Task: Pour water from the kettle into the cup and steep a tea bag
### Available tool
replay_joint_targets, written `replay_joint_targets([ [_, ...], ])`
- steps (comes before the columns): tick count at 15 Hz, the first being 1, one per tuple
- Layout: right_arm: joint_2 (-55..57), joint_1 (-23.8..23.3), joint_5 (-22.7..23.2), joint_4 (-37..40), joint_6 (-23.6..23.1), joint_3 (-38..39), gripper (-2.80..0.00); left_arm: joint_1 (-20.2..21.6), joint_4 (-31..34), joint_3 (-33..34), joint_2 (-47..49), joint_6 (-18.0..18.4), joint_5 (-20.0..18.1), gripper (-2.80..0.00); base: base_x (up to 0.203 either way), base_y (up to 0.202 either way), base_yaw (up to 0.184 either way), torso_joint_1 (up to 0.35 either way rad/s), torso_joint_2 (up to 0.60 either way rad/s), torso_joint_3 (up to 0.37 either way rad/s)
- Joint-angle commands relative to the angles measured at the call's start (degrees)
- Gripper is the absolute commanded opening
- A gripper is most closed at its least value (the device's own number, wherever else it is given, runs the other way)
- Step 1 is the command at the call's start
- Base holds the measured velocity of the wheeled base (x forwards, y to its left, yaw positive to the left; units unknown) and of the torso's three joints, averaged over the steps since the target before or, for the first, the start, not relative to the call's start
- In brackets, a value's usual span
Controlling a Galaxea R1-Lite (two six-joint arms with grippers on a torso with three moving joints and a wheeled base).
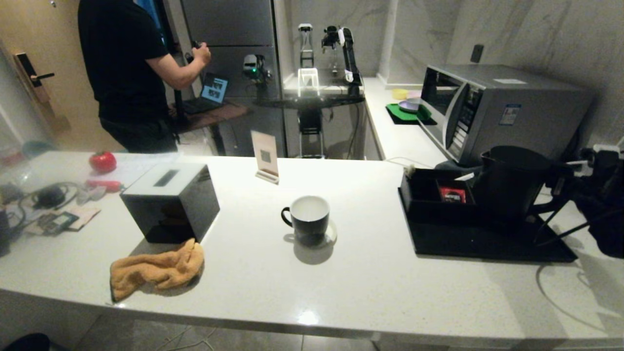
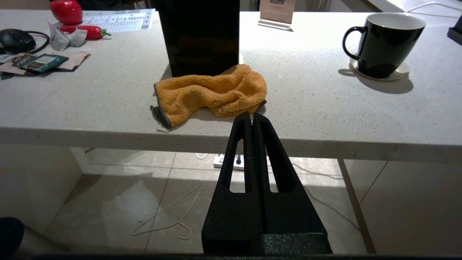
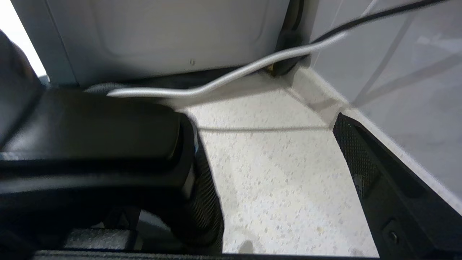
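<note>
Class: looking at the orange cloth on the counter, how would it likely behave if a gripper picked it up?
The orange cloth lies crumpled in soft folds, so it would probably droop limply. It looks fluffy, so likely light and easy to pinch, not slippery.

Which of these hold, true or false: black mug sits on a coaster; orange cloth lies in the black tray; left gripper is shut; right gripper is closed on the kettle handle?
1. The black mug with white inside sits on a coaster: true.
2. The crumpled orange cloth lies in the tray: false, it lies on the white counter by the black box.
3. The left gripper is shut: true.
4. The right gripper is closed on the matte black kettle handle: false, its fingers stand open.
</note>
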Motion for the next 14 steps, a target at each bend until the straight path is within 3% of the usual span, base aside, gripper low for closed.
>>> replay_joint_targets([
  [1, -0.65, -0.03, -0.08, -0.88, 0.0, 0.02, 0.0, 0.0, 0.0, 0.01, -0.02, 0.08, -0.01, -2.8, 0.0, 0.0, 0.0, 0.0, 0.0, 0.0],
  [7, -0.8, -0.03, -0.08, -1.33, -0.19, 0.55, 0.0, 0.0, 0.0, 0.01, -0.02, 0.04, -0.01, -2.8, 0.0, 0.0, 0.0, 0.0, 0.0, 0.0],
  [8, -0.8, -0.03, -0.08, -1.41, -0.24, 0.55, -2.8, 0.0, 0.0, 0.01, -0.02, 0.07, -0.01, -2.8, 0.0, 0.0, 0.0, 0.0, 0.0, 0.0],
  [14, -0.8, 0.03, -0.44, -1.41, -0.15, 1.34, -2.8, 0.0, 0.0, 0.01, -0.02, -0.01, -0.01, -2.8, 0.0, 0.0, 0.0, 0.0, 0.0, 0.0],
])
